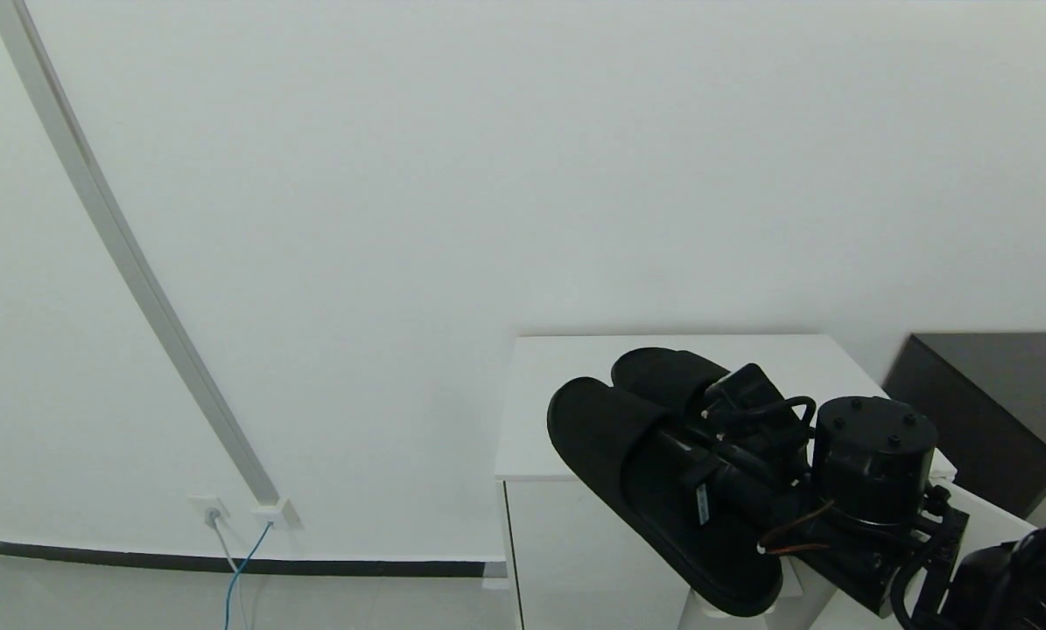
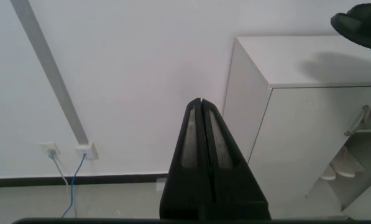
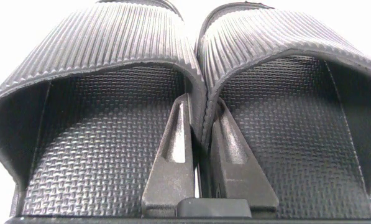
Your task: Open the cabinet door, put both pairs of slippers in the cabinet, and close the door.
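Both black slippers (image 1: pixel 610 437), inner walls together, between the right fingers (image 3: pixel 171 163).

No word, number or sign can be read in any of the three views. A small pale label (image 1: pixel 702 505) stands on the right arm (image 1: pixel 873 464), close by the black slippers (image 1: pixel 645 455) (its print is too small to make out).

Head, left-wrist views both toward cabinet (image 1: pixel 542 420)
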Robot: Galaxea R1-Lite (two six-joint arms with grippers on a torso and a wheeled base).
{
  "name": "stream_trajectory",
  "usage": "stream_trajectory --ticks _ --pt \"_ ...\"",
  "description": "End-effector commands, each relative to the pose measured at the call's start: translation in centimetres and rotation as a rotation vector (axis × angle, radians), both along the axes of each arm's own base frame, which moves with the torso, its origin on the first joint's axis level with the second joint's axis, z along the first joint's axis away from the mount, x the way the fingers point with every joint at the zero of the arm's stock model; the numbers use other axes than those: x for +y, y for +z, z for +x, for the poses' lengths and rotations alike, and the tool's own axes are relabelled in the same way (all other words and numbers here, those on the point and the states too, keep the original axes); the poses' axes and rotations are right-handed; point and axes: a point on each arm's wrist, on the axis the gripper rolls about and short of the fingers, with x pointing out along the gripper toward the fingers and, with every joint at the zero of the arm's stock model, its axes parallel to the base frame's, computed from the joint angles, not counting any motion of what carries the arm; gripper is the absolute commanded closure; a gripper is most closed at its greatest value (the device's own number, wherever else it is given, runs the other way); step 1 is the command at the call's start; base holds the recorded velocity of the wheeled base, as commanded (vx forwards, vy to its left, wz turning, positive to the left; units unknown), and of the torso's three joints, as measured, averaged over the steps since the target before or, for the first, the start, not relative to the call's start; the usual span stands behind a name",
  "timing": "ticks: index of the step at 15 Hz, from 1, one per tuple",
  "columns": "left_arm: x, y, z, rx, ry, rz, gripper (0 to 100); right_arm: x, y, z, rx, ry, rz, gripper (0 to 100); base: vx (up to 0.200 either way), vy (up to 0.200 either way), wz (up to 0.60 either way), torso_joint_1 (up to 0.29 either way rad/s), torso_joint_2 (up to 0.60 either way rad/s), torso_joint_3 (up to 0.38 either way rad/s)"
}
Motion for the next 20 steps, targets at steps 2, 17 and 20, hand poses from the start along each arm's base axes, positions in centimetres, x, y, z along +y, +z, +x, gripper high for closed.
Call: stream_trajectory --ticks 2,17,20 --pt "0.00 0.04 -0.01 -0.001 0.001 0.000 100 -0.05 -0.11 0.28 0.002 -0.008 -0.003 100 -0.100 0.000 0.00 0.001 0.00 -0.001" --pt "0.00 0.04 -0.01 -0.001 0.002 -0.003 100 -0.13 -0.62 0.28 0.014 -0.013 -0.017 100 -0.107 0.000 0.00 0.002 0.00 0.002" --pt "0.00 0.04 -0.01 -0.001 0.002 -0.003 100 -0.22 -0.78 0.17 0.020 -0.013 -0.022 100 0.000 0.000 0.00 0.000 0.00 0.000"
